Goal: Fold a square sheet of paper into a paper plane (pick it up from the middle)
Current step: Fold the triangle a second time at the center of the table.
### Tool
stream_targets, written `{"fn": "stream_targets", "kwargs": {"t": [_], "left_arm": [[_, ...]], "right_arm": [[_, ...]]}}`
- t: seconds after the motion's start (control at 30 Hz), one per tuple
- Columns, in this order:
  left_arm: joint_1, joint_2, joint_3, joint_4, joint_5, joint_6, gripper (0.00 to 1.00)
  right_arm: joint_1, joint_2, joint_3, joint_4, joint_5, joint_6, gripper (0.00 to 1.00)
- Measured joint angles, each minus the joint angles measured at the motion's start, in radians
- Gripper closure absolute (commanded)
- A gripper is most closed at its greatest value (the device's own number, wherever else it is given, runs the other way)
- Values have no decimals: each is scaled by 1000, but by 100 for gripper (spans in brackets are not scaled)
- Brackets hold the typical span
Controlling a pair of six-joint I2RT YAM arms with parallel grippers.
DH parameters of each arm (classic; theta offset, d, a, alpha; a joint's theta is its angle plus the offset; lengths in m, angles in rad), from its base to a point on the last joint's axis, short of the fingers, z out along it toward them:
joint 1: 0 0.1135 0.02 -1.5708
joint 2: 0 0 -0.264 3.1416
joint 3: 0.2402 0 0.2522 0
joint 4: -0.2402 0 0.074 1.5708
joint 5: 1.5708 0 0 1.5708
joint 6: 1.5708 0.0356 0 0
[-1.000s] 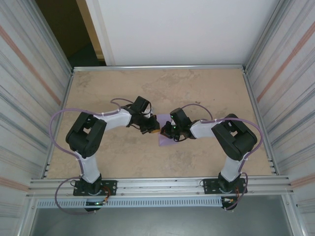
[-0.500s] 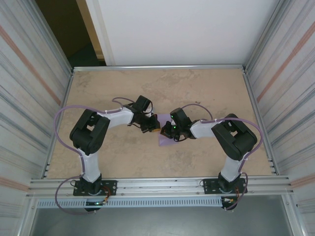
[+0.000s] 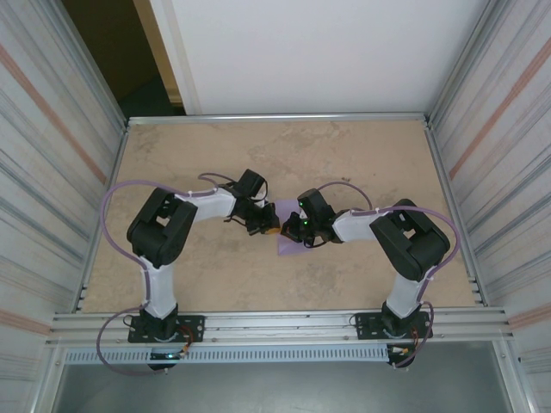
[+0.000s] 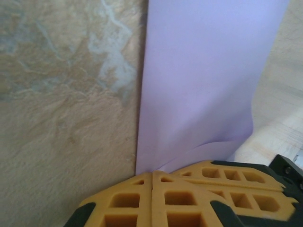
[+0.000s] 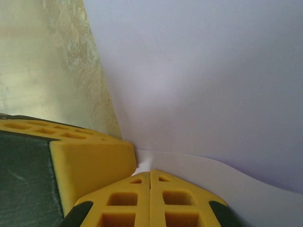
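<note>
Touching the square sheet of paper [image 4: 203,85], left gripper [image 4: 151,175] and right gripper [image 5: 150,172] are clenched tight.

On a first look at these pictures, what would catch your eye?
The lavender paper stands out in the middle of the tan table. The left gripper and right gripper meet over it, both shut, their yellow tips at its lifted edge.

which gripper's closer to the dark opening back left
Left. The left gripper sits at the paper's edge, on the dark opening's side; the right gripper is beside it, farther right.
</note>
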Motion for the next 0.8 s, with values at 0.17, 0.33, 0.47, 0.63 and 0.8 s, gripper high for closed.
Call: {"fn": "stream_targets", "kwargs": {"t": [0.17,0.33,0.47,0.63,0.8], "left_arm": [[0,1,11,-23,-19,13,100],[0,6,19,-37,-26,30,100],[0,10,26,-46,-27,42,100],[0,14,34,-59,-27,56,100],[0,15,39,-66,-29,58,100]], "right_arm": [[0,0,-2,5,-3,0,100],[-14,-24,-2,-32,-9,-9,100],[-45,-89,-2,-81,-10,-40,100],[-68,-113,-2,-104,-24,-93,100],[-68,-89,-2,-122,-37,-122,100]]}}
